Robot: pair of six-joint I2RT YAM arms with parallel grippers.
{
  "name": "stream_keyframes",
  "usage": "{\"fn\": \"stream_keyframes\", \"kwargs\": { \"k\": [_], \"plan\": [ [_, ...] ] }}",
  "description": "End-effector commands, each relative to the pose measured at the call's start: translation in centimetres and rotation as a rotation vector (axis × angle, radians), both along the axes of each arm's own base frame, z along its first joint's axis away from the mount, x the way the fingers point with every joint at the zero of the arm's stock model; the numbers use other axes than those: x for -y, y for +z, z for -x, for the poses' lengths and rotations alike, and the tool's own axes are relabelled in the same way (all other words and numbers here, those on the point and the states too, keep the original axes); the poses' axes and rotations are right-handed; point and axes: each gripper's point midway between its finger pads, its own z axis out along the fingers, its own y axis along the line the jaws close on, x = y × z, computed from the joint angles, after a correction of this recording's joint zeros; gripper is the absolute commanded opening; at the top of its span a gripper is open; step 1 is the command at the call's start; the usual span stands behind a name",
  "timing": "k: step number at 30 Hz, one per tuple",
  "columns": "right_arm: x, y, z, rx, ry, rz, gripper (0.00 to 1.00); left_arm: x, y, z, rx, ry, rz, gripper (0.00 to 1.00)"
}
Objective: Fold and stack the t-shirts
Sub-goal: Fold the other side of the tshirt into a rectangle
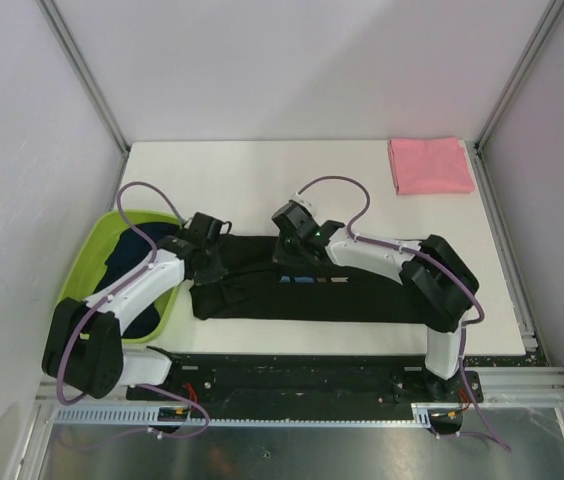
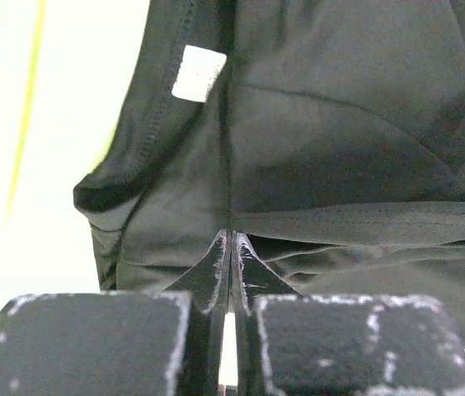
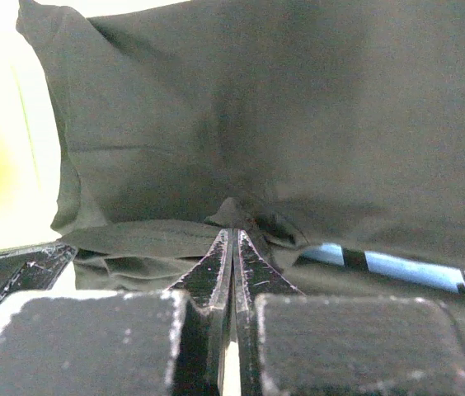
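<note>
The black t-shirt (image 1: 312, 295) is lying as a long band across the middle of the frame, and I judge its fold half done. The green basin (image 1: 87, 265) at left is holding dark shirts (image 1: 137, 250) awaiting folding. The pink t-shirt (image 1: 430, 165) is sitting folded at upper right. The left gripper (image 2: 231, 247) and right gripper (image 3: 232, 243) are pinching black cloth, fingers fully closed.

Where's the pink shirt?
Seen from above, the pink shirt lies folded in the far right corner of the table, apart from the black shirt.
</note>
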Motion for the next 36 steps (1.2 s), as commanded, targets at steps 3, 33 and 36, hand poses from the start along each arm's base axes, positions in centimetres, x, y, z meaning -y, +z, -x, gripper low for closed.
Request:
{"fn": "stream_keyframes", "kwargs": {
  "k": [3, 33, 36],
  "plan": [
    [-1.7, 1.1, -3.3, 0.034, 0.012, -0.054, 0.06, -0.4, 2.0, -3.6, 0.098, -0.010, -0.006, 0.12],
    [-1.6, -4.3, 0.2, 0.000, 0.143, 0.134, 0.22, 2.8, -2.3, -2.6, -0.044, -0.071, 0.180, 0.01],
    [-1.1, -5.5, 0.5, -0.020, 0.144, 0.154, 0.22, 1.7, -2.9, -3.1, -0.052, -0.031, 0.149, 0.01]
  ]
}}
